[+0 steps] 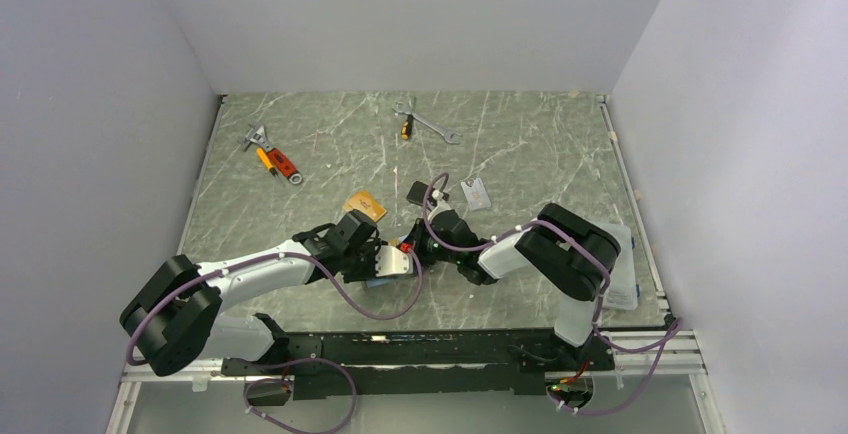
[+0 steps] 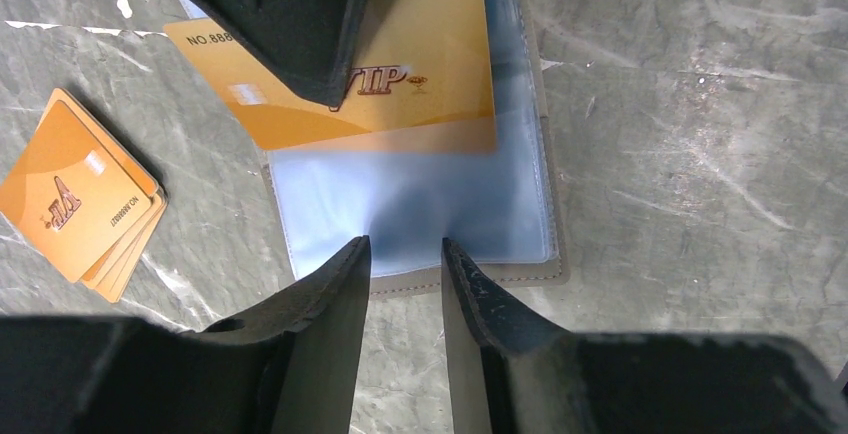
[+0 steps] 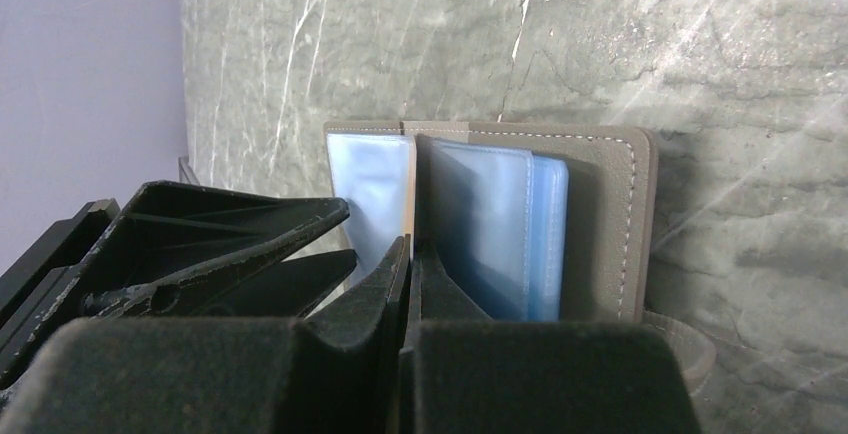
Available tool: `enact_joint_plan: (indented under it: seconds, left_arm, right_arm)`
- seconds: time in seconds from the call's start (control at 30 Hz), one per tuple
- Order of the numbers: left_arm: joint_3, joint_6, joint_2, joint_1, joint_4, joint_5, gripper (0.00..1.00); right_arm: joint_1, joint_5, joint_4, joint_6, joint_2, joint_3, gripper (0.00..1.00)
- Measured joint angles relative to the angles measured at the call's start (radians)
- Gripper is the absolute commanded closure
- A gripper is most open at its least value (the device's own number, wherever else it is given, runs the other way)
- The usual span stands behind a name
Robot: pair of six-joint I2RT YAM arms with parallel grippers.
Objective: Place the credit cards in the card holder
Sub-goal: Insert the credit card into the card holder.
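Near the middle of the green marbled table (image 1: 540, 154), close in front of the arm bases, we see the card holder (image 3: 600, 204) lying open, its taupe cover down and its clear, blue-tinted sleeves (image 2: 420, 204) facing up. Both grippers are at it. The right gripper (image 3: 411, 249) has its fingers pressed together on an orange card (image 2: 430, 84) marked VIP. In its own wrist view we see only the card's thin edge between the fingertips, in line with the holder's middle. From the left wrist view that card lies slanted across the far part of the open holder. Its near edge looks blurred behind clear plastic, though we cannot tell whether it sits inside a sleeve or only on top. The left gripper (image 2: 405, 249) stands with its fingers apart and nothing pinched between them, the tips at the holder's near stitched rim; whether they touch it we cannot tell. Just beside the holder, a small stack of orange cards (image 2: 80, 194) lies on the table, slightly fanned. Farther back in the overhead view, a black card (image 1: 417, 192) and a silver-grey card (image 1: 477, 194) lie apart from each other. Toward the far edge we see hand tools with orange and red grips (image 1: 272, 159) and a silver wrench (image 1: 435, 129). A clear plastic box (image 1: 622, 269) sits by the right arm at the table's right edge.
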Motion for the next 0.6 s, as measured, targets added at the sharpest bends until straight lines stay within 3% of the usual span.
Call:
enact_joint_plan:
  seconds: [0.6]
  left_arm:
    - [0.000,0.000,0.000,-0.004,-0.003,-0.003,0.66]
  right_arm:
    - [-0.004,-0.027,0.002,-0.009,-0.006,-0.020,1.00]
